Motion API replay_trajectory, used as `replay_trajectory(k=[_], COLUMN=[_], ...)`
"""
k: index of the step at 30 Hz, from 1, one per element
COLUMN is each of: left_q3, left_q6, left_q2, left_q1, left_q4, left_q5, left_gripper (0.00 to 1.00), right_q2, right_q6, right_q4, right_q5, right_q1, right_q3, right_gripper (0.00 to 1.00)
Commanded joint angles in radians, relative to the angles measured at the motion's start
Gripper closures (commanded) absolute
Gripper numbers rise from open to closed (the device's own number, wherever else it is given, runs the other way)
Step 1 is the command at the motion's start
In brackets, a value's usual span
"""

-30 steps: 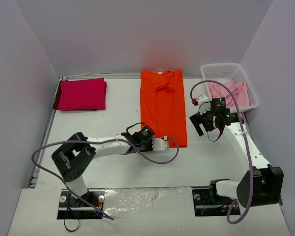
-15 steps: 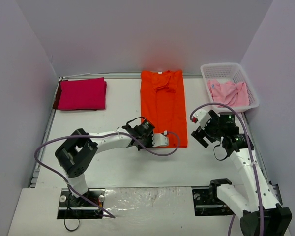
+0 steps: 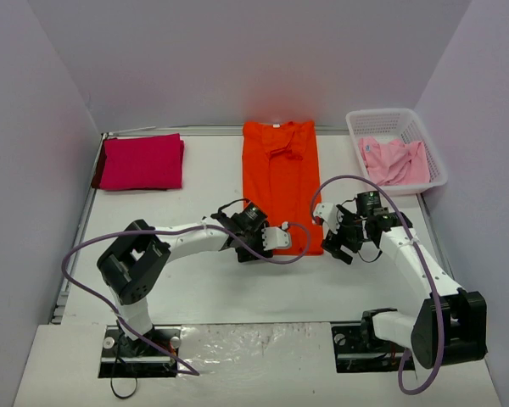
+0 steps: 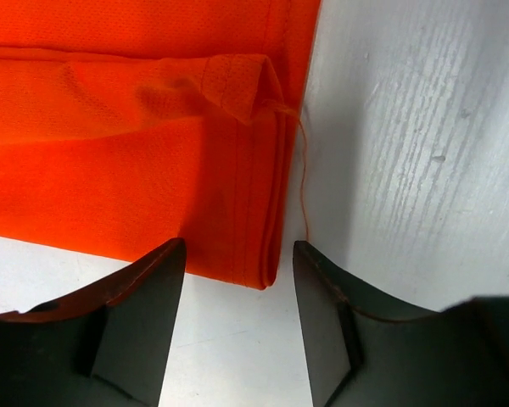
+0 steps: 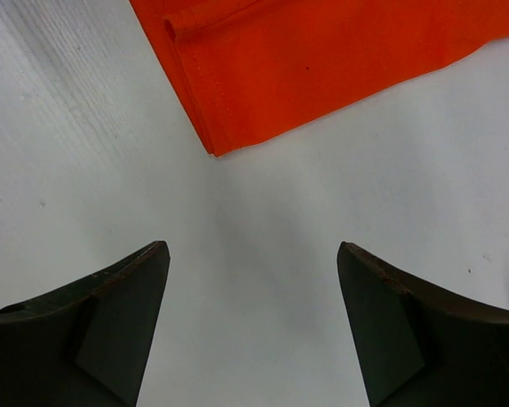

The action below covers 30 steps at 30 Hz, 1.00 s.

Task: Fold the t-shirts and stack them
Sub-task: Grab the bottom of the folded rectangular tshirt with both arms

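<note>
The orange t-shirt (image 3: 280, 182) lies flat mid-table as a long narrow strip, collar at the back. My left gripper (image 3: 282, 238) sits at its near hem, open. In the left wrist view the hem's folded corner (image 4: 259, 254) lies between the two dark fingers (image 4: 157, 297), touching neither. My right gripper (image 3: 329, 231) hovers open just right of the near right corner; that corner (image 5: 216, 140) shows ahead of its spread fingertips (image 5: 148, 271). The magenta-red t-shirt (image 3: 141, 162) lies folded at the back left. The pale pink t-shirt (image 3: 394, 160) lies crumpled in the basket.
A white lattice basket (image 3: 388, 120) stands at the back right against the wall. Purple cables loop from both arms over the table. A loose orange thread (image 4: 303, 182) trails from the hem onto the white tabletop (image 3: 195, 212). Walls close the left, back and right.
My left gripper has opened and let go of the orange hem. The right arm has swung left and down from near the basket to the shirt's near right corner.
</note>
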State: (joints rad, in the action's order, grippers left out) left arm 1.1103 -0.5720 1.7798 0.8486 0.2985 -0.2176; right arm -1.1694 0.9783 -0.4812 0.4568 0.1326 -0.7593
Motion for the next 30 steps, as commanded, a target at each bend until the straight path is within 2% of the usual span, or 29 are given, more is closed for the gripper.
replay_trajectory(k=[1,4,14,26,29,30], left_q3=[0.013,0.010,0.026,0.079,0.095,0.098], left_q6=[-0.029,-0.048,-0.077,-0.078,-0.078,-0.078], left_q2=[-0.036,-0.037,0.027,0.085,0.105,0.109], left_q1=[-0.003,-0.003,-0.002,-0.003,-0.003,-0.003], left_q4=[0.068,0.085,0.132,0.165,0.179,0.180], left_q5=[-0.009,0.000,0.046,0.044,0.046,0.046], left_gripper=[0.47,0.48,0.63,0.64,0.69,0.77], right_q2=[-0.036,-0.056,-0.029,-0.015,-0.009,-0.009], right_q6=[0.037,0.040,0.023,0.014,0.019,0.019], right_q4=[-0.036,-0.034,-0.036,-0.039,-0.042,-0.043], right_q5=[0.028,0.034,0.040,0.034,0.023,0.020], right_q1=[0.007,0.007,0.007,0.007,0.007,0.007], right_q3=[-0.029,-0.031,-0.052,-0.061,-0.058,-0.057], right_gripper=[0.24,0.25,0.24,0.23,0.23,0.23])
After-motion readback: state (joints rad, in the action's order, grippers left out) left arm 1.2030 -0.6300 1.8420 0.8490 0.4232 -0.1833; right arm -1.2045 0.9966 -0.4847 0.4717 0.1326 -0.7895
